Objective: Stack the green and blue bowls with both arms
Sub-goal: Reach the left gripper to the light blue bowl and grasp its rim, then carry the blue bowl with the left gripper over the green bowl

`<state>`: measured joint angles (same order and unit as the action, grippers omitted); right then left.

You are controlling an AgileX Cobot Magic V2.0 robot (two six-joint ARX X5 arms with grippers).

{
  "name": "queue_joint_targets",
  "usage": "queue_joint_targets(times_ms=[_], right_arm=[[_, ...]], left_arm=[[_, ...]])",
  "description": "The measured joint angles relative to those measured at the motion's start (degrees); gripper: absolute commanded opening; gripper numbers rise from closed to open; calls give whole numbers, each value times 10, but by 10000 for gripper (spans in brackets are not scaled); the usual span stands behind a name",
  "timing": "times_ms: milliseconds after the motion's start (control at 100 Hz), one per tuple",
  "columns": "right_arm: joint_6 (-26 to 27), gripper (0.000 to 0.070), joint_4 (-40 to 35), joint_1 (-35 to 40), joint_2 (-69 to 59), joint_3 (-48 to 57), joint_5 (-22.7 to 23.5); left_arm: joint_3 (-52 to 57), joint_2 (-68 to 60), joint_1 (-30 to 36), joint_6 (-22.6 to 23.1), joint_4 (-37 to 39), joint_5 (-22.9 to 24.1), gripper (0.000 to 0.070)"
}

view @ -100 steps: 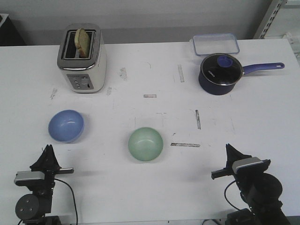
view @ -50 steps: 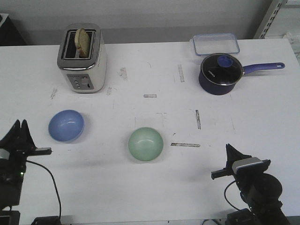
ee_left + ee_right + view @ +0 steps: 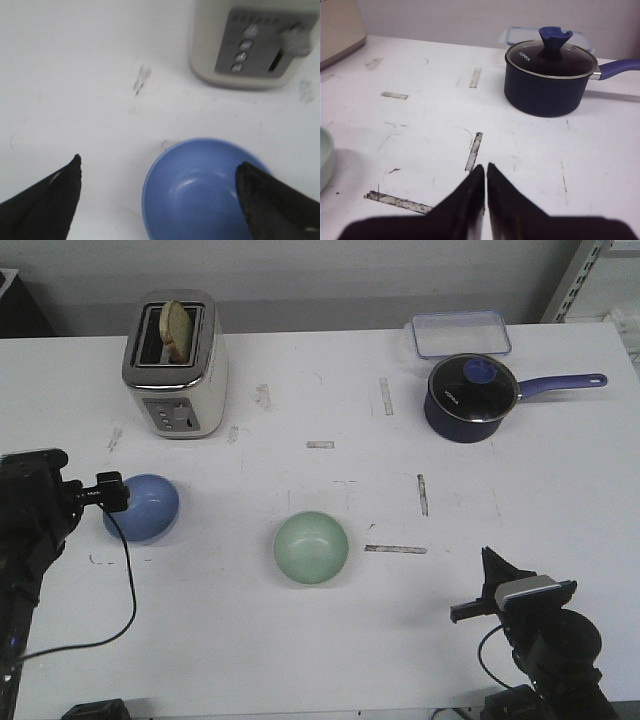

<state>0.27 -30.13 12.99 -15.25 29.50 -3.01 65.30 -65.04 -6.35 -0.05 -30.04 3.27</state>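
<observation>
1. Blue bowl (image 3: pixel 142 507): sits upright on the white tabletop (image 3: pixel 330 390) at the left of the front view, below the toaster (image 3: pixel 176 366).
2. Green bowl (image 3: pixel 311 547): sits upright near the centre of the front view, lower than the blue bowl and well apart from it. Nothing touches it.
3. Left gripper (image 3: pixel 160 195): released, with its fingers spread wide. In the left wrist view one fingertip (image 3: pixel 260 192) overlaps the bowl's rim on one side and the other is over bare tabletop beside the bowl. Whether a finger touches the bowl cannot be told.
4. Left arm (image 3: pixel 35 515): enters from the left edge of the front view, its tip at the blue bowl's left rim.
5. Right gripper (image 3: pixel 485 172): clenched, fingertips pressed together with nothing between them. It hangs at the lower right of the front view, well apart from both bowls.
6. Saucepan (image 3: pixel 472 396): stands lidded at the upper right of the front view, with a clear container (image 3: pixel 458 334) just behind it.
</observation>
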Motion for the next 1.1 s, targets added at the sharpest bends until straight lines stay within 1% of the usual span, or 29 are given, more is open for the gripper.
queue_joint_targets(times_ms=[200,350,400,430,460,480,490,550,580,630,930,1010,1100], right_arm=[[0,0,0,0,0,0,0],[0,0,0,0,0,0,0],[0,0,0,0,0,0,0],[0,0,0,0,0,0,0],[0,0,0,0,0,0,0],[0,0,0,0,0,0,0],[0,0,0,0,0,0,0],[0,0,0,0,0,0,0],[0,0,0,0,0,0,0],[0,0,0,0,0,0,0],[0,0,0,0,0,0,0],[0,0,0,0,0,0,0],[0,0,0,0,0,0,0]], left_arm=[[0,-127,-44,-8,-26,0,569],[0,-186,-50,-20,-34,1,567],[0,-198,-51,-23,-34,1,546],[0,-204,-51,-24,-34,0,498],[0,-210,-51,-25,-35,0,429],[0,-213,-51,-26,-36,0,366],[0,-215,-51,-27,-36,0,351],[0,-218,-51,-30,-39,0,169],[0,-218,-51,-31,-39,0,90],[0,-218,-51,-35,-38,-1,2],[0,-218,-52,-61,-38,-7,0],[0,-218,-52,-64,-37,-27,0],[14,-218,-51,-68,-51,-62,0]])
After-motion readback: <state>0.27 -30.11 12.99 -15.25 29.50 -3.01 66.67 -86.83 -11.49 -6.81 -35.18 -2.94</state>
